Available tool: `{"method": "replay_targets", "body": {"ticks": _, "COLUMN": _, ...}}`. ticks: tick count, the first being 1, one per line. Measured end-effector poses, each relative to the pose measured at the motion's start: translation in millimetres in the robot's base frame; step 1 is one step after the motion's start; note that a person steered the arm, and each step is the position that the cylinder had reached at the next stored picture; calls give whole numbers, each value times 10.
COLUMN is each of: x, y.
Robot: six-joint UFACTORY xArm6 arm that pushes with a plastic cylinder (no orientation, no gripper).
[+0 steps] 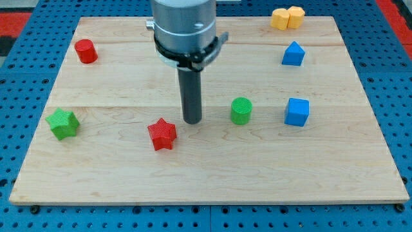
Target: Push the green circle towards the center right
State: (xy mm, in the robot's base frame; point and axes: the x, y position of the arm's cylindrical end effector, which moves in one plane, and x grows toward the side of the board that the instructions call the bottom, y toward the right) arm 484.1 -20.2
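Observation:
The green circle (pixel 241 110), a short green cylinder, stands on the wooden board (pixel 206 167) a little right of the middle. My tip (pixel 192 120) rests on the board to the left of it, with a clear gap between them. A red star (pixel 161 134) lies just below and left of my tip. A blue cube (pixel 297 111) sits to the right of the green circle, at about the same height in the view.
A green star (pixel 63 124) is at the left edge. A red cylinder (pixel 85 51) is at the top left. A blue pointed block (pixel 293 53) is at the upper right. A yellow block (pixel 287 17) sits at the top edge.

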Motion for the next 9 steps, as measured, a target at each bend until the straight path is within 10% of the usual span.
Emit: {"method": "replay_targets", "body": {"ticks": 9, "x": -450, "y": 859}}
